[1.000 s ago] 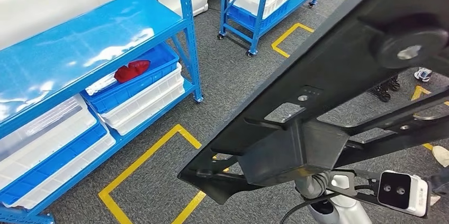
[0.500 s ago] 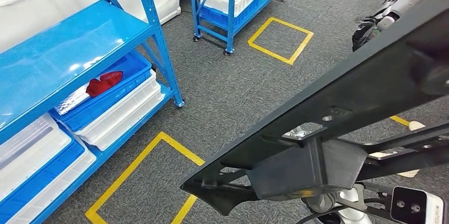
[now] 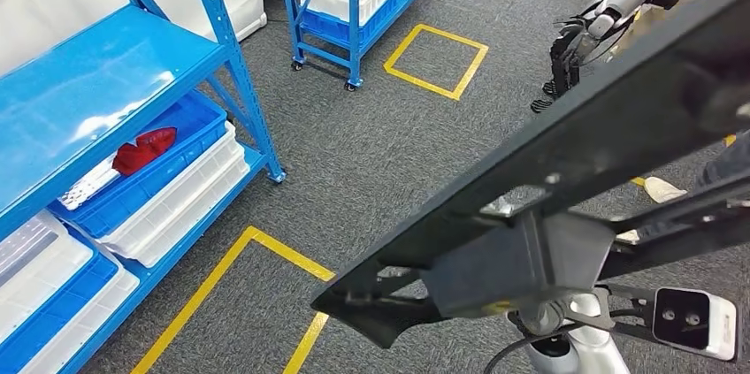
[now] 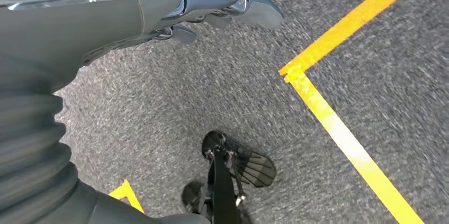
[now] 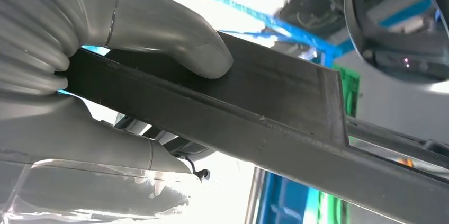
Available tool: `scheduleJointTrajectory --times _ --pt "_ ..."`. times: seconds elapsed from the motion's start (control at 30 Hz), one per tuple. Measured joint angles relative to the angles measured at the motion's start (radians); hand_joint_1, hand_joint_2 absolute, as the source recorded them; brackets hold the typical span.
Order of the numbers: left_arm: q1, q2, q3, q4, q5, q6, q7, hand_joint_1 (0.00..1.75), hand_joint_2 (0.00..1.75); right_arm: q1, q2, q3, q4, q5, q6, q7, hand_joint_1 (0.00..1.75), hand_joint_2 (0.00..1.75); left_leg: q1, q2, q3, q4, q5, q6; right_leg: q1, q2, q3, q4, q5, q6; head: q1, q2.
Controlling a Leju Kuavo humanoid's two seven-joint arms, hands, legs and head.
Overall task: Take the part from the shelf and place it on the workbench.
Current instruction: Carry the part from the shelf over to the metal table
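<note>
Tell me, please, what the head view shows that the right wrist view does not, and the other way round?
Head view alone: the blue shelf with its blue bin holding a red piece, stacked white bins, yellow floor lines, a wheeled rack and another robot standing farther off. Right wrist view alone: the right hand gripping the part's edge, thumb on the upper face. Both share the long black part, carried across the picture.

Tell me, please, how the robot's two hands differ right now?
The right hand grips the black part, thumb pressed on its flat face; the left hand holds nothing. The right hand is raised with the part, while the left hand hangs over the grey floor. Both have grey ribbed covers.
</note>
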State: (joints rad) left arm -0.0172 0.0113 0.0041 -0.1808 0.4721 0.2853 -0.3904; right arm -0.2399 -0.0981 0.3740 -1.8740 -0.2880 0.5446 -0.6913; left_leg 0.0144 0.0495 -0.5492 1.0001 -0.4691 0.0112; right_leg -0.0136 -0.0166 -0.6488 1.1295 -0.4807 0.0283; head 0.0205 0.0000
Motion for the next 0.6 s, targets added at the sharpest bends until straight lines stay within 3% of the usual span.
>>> scheduleJointTrajectory --times 0.07,0.17,0.23,0.33,0.37,0.4,0.43,0.47,0.53,0.6 --pt "-0.002 0.0 0.002 0.0 0.001 0.001 0.0 0.0 1.75 -0.032 0.006 0.0 0.014 -0.013 -0.014 0.011 1.75 1.75 -0.004 0.009 0.003 0.001 -0.003 -0.009 0.007 -0.019 0.054 -0.104 0.031 -0.013 -0.001 0.0" --pt "-0.004 -0.001 0.003 0.0 0.001 0.001 0.001 0.0 1.75 -0.051 0.011 0.001 0.023 -0.019 -0.023 0.029 1.75 1.75 -0.004 0.019 0.005 0.0 -0.006 -0.028 0.013 -0.007 0.06 -0.123 0.035 -0.031 -0.002 0.0" --pt "-0.005 -0.002 0.003 0.0 -0.002 -0.002 0.001 0.0 1.75 -0.053 0.014 0.002 0.026 -0.02 -0.024 0.034 1.75 1.75 -0.001 0.004 -0.006 0.03 -0.03 -0.037 0.009 0.004 0.064 -0.133 0.041 -0.043 -0.003 0.0" --pt "-0.003 -0.006 0.003 0.0 -0.007 -0.004 0.0 0.0 1.75 -0.055 0.02 0.004 0.03 -0.02 -0.021 0.035 1.75 1.75 0.001 -0.034 -0.09 0.211 -0.12 -0.042 0.011 0.021 0.068 -0.137 0.042 -0.056 -0.008 0.0" --pt "-0.002 -0.006 0.003 0.0 -0.008 -0.004 0.0 0.0 1.75 -0.054 0.021 0.004 0.032 -0.02 -0.019 0.035 1.75 1.75 0.001 -0.038 -0.12 0.268 -0.137 -0.043 0.012 0.029 0.068 -0.136 0.041 -0.057 -0.008 0.0" --pt "0.0 -0.006 0.003 0.0 -0.009 -0.003 0.0 0.0 1.75 -0.053 0.021 0.005 0.034 -0.019 -0.016 0.035 1.75 1.75 0.001 -0.04 -0.136 0.294 -0.135 -0.043 0.013 0.039 0.069 -0.135 0.04 -0.057 -0.008 0.0" --pt "0.001 -0.007 0.003 0.0 -0.01 -0.002 0.0 0.0 1.75 -0.053 0.021 0.006 0.036 -0.018 -0.015 0.036 1.75 1.75 0.001 -0.041 -0.133 0.279 -0.113 -0.042 0.014 0.049 0.07 -0.133 0.039 -0.057 -0.008 0.0" --pt "0.002 -0.007 0.003 0.0 -0.011 -0.001 0.0 0.0 1.75 -0.053 0.022 0.007 0.036 -0.018 -0.014 0.036 1.75 1.75 0.001 -0.044 -0.112 0.227 -0.077 -0.041 0.014 0.059 0.072 -0.131 0.038 -0.055 -0.009 0.0" --pt "0.003 -0.007 0.003 0.0 -0.013 0.003 0.002 0.0 1.75 -0.053 0.023 0.009 0.036 -0.023 -0.015 0.037 1.75 1.75 0.004 -0.072 -0.052 0.088 -0.012 -0.036 0.014 0.077 0.072 -0.124 0.033 -0.049 -0.009 0.0" --pt "0.002 -0.007 0.002 0.0 -0.015 0.008 0.006 0.0 1.75 -0.053 0.025 0.012 0.036 -0.03 -0.017 0.04 1.75 1.75 0.004 -0.097 -0.023 0.02 0.006 -0.03 0.014 0.091 0.065 -0.117 0.03 -0.039 -0.009 0.0"
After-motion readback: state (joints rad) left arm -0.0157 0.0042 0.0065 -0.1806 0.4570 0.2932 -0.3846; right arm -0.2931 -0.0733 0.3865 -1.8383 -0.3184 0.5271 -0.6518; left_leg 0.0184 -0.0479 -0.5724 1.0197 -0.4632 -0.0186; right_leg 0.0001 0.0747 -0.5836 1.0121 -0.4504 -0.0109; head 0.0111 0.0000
